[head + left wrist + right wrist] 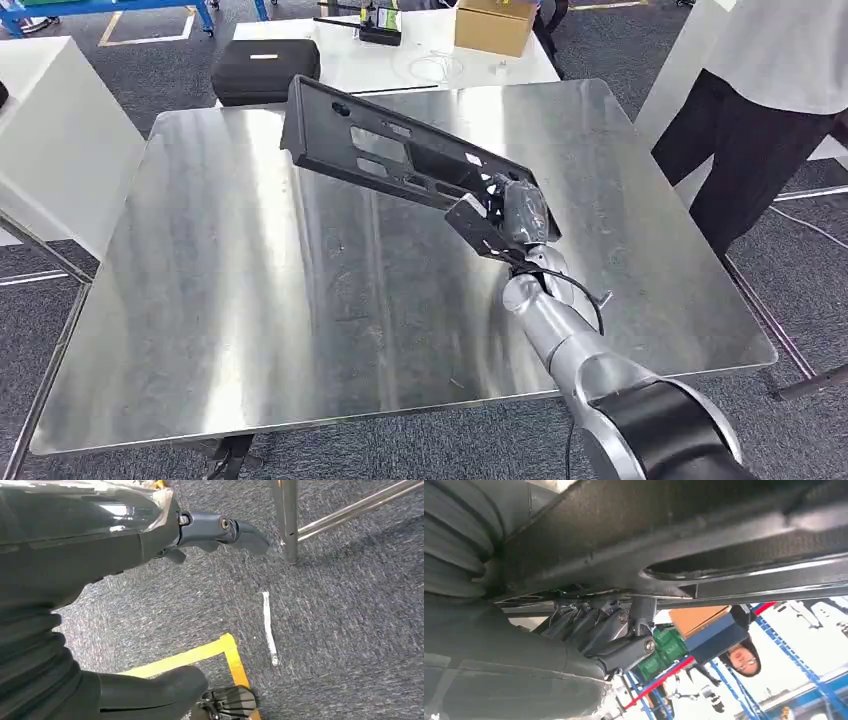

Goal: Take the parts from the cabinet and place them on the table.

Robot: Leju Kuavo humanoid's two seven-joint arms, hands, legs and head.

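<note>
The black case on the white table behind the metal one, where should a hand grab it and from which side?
Probably by its long edges, from above. The black case lies flat and closed, with its lid up and open space over it. Its near side overhangs toward the metal table, so a grip across the width there also looks possible. Any handle is too small to tell. The right hand is busy holding the black panel.
</note>
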